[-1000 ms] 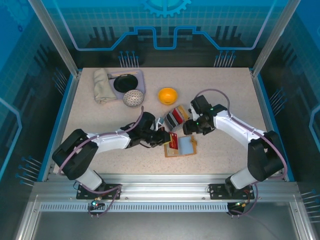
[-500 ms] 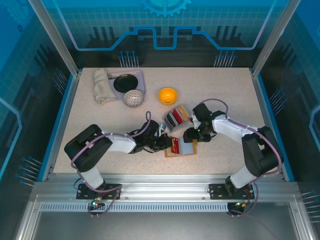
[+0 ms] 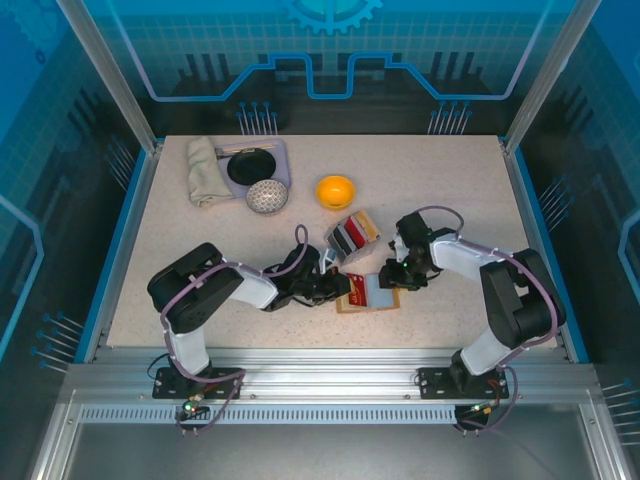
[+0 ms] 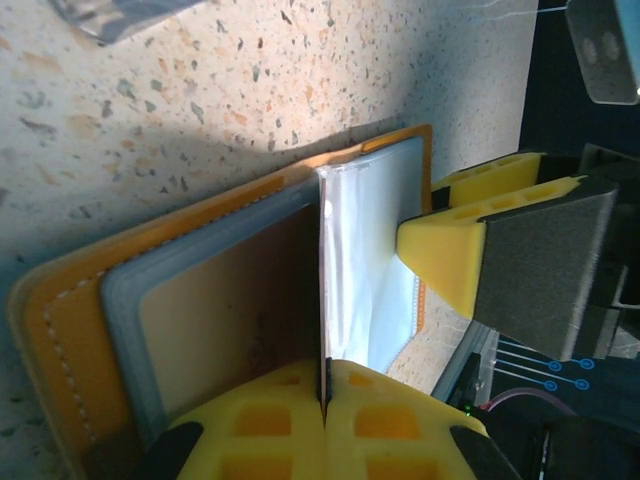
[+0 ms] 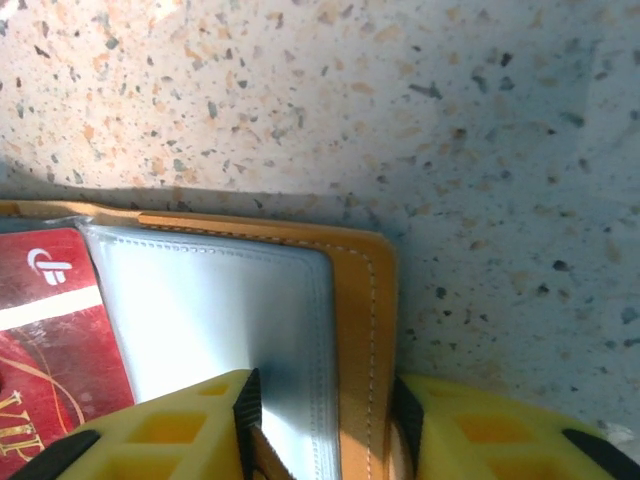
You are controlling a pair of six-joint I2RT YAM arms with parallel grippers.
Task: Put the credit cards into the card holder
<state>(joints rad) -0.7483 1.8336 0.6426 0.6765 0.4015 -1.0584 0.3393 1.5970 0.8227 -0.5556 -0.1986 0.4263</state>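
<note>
Left wrist view showed the left claw (image 4: 325,405) pinched together on the thin edge of a red credit card (image 5: 48,335). The card was seen edge-on there, reaching over the open card holder (image 4: 85,330) beside its clear inner sleeve. Just past the sleeve's far end sat a yellow finger (image 4: 445,262) of the right claw (image 5: 325,432).

From the right wrist, that claw was part open around the holder's right-hand flap. One pad was over the clear pocket and the other sat against the outside of the stitched tan edge. The red card lay over the holder's left part.

From above, both claws met at the holder, which lay open on the speckled surface (image 3: 450,180) near its front middle. Just behind the holder stood a grey slotted tray (image 3: 372,228) with more credit cards (image 3: 345,237) set in it. An orange bowl (image 3: 335,190) sat further back.
</note>
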